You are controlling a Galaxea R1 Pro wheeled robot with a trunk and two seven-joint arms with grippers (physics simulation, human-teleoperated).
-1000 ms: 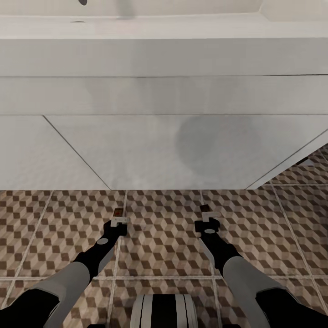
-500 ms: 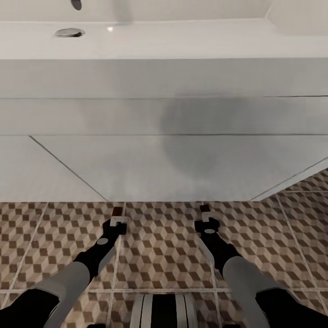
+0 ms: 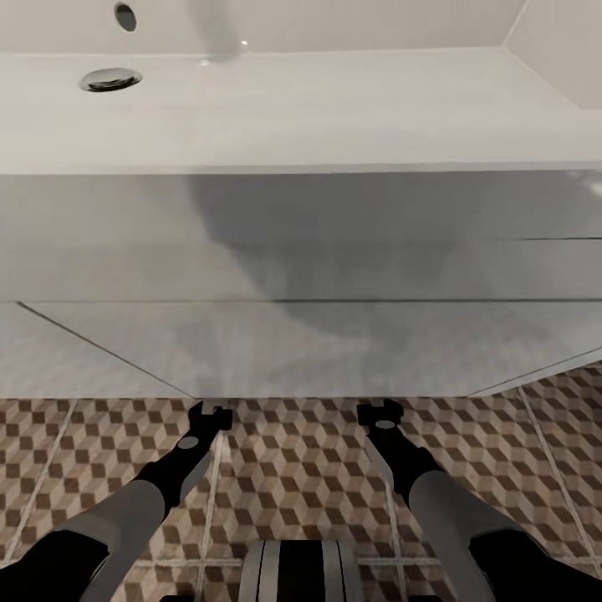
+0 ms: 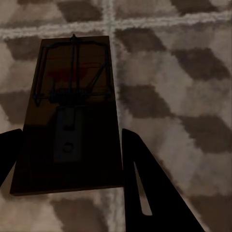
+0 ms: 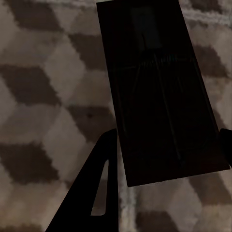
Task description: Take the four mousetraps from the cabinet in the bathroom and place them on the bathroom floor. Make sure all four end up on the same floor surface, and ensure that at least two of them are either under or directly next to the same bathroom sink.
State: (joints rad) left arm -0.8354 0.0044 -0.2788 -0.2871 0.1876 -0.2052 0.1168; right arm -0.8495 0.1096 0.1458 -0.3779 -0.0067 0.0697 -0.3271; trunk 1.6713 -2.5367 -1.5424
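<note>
My left gripper [image 3: 211, 415] and right gripper [image 3: 380, 412] reach low over the cube-patterned bathroom floor [image 3: 293, 468], their tips at the lower edge of the white vanity [image 3: 334, 343] that carries the sink [image 3: 318, 109]. In the left wrist view a mousetrap [image 4: 72, 121] with dark wire and a red mark sits between the gripper's fingers [image 4: 145, 193], in shadow just over the tiles. Seen from the right wrist, a second mousetrap [image 5: 159, 92] is gripped the same way, dark and close above the floor [image 5: 48, 72]. The cabinet is in view.
The white vanity front spans the whole width ahead and overhangs the gripper tips. The sink's drain [image 3: 110, 79] shows at upper left. Tiled floor continues past the vanity's right corner [image 3: 568, 393]. My own base [image 3: 301, 568] sits at the bottom centre.
The whole head view has shifted, with the sink and vanity now lower and larger in the picture. The two mousetraps in the grippers are now hidden under the vanity's edge.
</note>
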